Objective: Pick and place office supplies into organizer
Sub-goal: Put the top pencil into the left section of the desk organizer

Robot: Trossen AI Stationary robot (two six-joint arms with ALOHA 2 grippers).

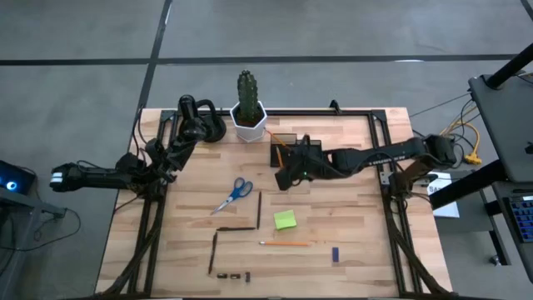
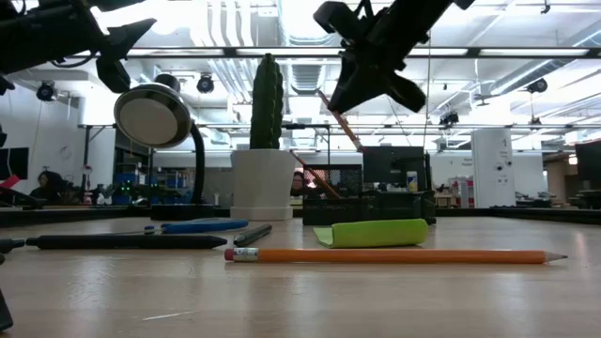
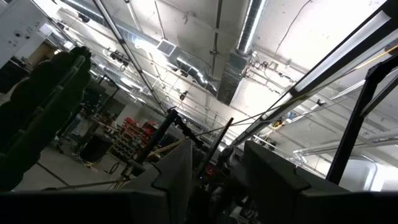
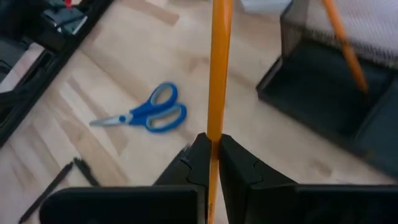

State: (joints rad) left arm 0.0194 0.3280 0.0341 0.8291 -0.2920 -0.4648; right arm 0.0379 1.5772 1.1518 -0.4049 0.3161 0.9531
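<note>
At the far left of the high view, the left arm is lying folded along the desk's [image 1: 350, 208] left edge, its left pincer [image 1: 185, 107] raised near the back-left corner beside a black rounded gadget [image 1: 208, 127]; its fingers are partly open, and its wrist view is only looking up at the ceiling.

Moving right, blue-handled scissors [image 1: 233, 196] are lying flat on the wood, with 1 dark pen [image 1: 258, 209] just beside them, another [image 1: 236, 228] lying crosswise below, and a 3rd [image 1: 213, 252] angling toward the front edge. Tiny black clips [image 1: 234, 275] are sitting near the front edge.

At the back, a white hexagonal pot with a cactus [image 1: 248, 117] is standing just left of the organizer [image 1: 286, 143], a dark box in which 1 orange pencil [image 4: 343, 43] is already leaning.

The right pincer [image 4: 210, 152] is hovering above the desk just in front of the organizer, its fingers clamping an orange pencil held upright [image 4: 218, 68], well off the surface in the low view.

Below it, a lime-green sticky-note pad [image 1: 285, 220] is lying on the desk, with a loose orange pencil [image 1: 283, 244] lying flat just in front of it.

Farther right, a small blue block [image 1: 336, 255] is sitting alone near the front.
</note>
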